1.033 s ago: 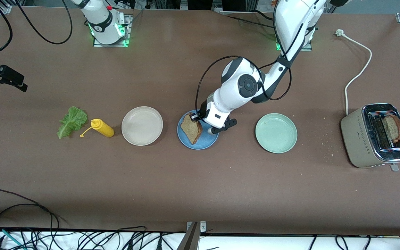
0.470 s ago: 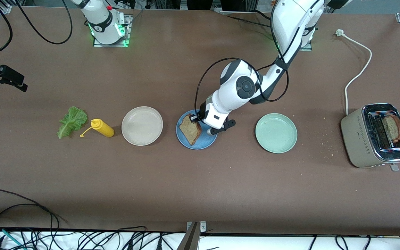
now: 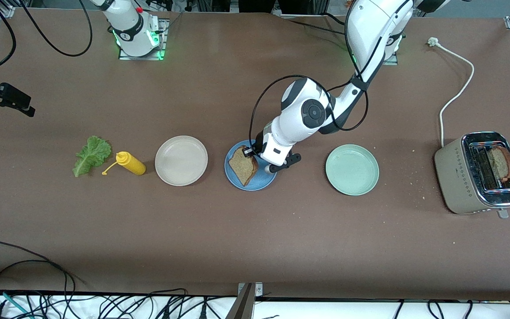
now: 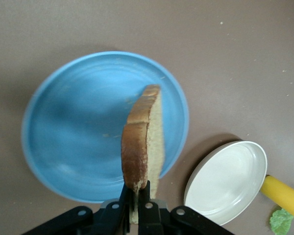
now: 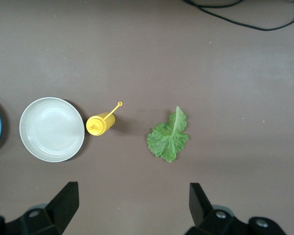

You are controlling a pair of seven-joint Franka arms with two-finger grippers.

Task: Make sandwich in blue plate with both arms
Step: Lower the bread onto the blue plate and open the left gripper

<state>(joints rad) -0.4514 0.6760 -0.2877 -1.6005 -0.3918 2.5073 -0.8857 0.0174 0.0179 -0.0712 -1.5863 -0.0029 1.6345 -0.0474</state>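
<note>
A slice of brown wholegrain toast (image 4: 146,138), porous on its cut face with a darker, glossy crust along the edge, stands on edge over the blue plate (image 3: 261,179), pinched at one crust end by the left end effector (image 4: 136,198), whose two black fingers are pressed tight on it. The plate is round, shallow and smooth mid-blue with a raised rim, and sits on the matte brown counter (image 3: 255,239) between a cream plate (image 3: 181,160) toward the right arm's end and a pale mint-green plate (image 3: 352,169) toward the left arm's end. A ruffled green lettuce leaf (image 5: 168,136) lies flat beside a yellow squeeze bottle (image 5: 101,123) on its side, just beside the cream plate. At the left arm's end of the counter a beige toaster (image 3: 481,173) with a shiny metal top holds a second brown slice (image 3: 501,163) in one slot. The right end effector (image 5: 132,203) hangs high over the lettuce and bottle, its fingers spread wide and empty.
</note>
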